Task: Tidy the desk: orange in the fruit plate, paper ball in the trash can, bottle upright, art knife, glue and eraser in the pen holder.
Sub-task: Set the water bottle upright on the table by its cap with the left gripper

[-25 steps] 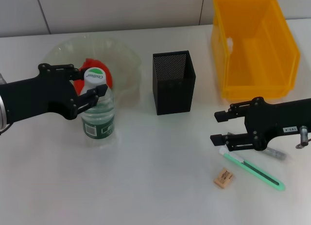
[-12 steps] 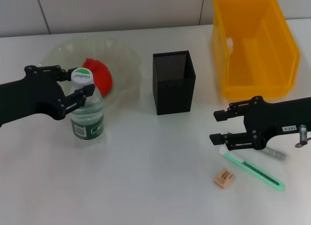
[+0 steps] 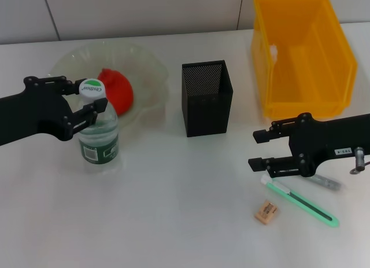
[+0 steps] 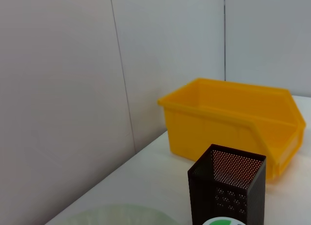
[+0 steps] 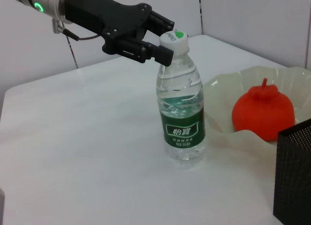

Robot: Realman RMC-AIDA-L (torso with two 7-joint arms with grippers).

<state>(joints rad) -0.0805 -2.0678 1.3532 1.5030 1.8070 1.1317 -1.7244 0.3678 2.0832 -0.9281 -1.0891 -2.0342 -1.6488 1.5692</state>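
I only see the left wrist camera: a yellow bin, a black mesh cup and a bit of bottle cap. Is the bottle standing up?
Observer: Yes. The bottle stands upright on the desk, with the left gripper closed around its neck.
Operator: Where's the orange?
Observer: The orange sits in the fruit plate, just behind the bottle.
Operator: What's not tidied?
Observer: The art knife, eraser and glue lie on the desk by the open right gripper.
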